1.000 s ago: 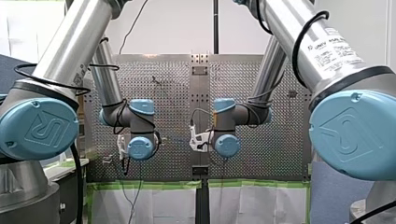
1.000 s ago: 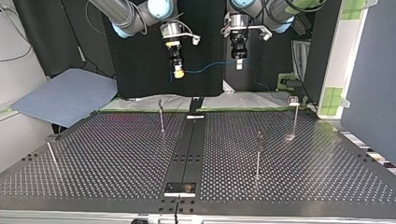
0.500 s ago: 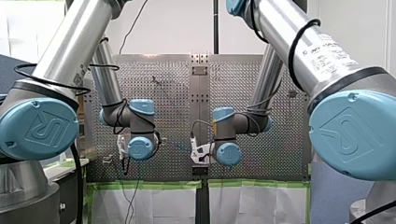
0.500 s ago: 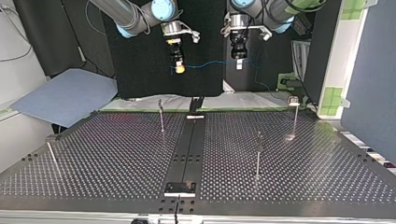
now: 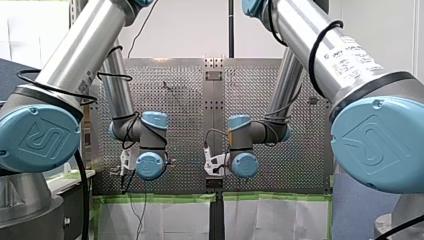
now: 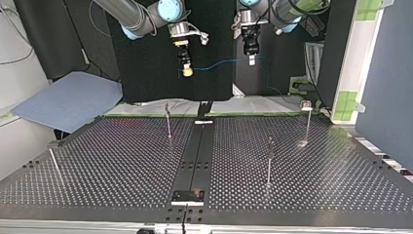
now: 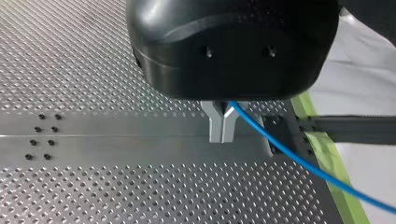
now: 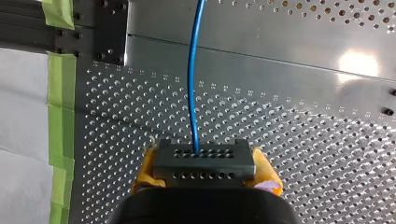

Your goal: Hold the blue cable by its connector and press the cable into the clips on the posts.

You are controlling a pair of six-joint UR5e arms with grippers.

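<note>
so the perforated desk (image 6: 122,161) carries the thin posts (image 6: 168,124), and both my arms hang above its far edge. My right claw (image 6: 186,72) is clamped on the black connector (image 8: 204,161) with its yellow pads (image 8: 144,170). My left claw (image 7: 222,127) has its metal fingers (image 7: 215,128) pinched shut on the blue cable (image 6: 221,64), which stretches between the two claws in midair, clear of the posts

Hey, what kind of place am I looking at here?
Likely a robotics lab test cell: a perforated table with thin posts on it, green tape at its edge, and a blue cable held between my left gripper and my right gripper.
</note>
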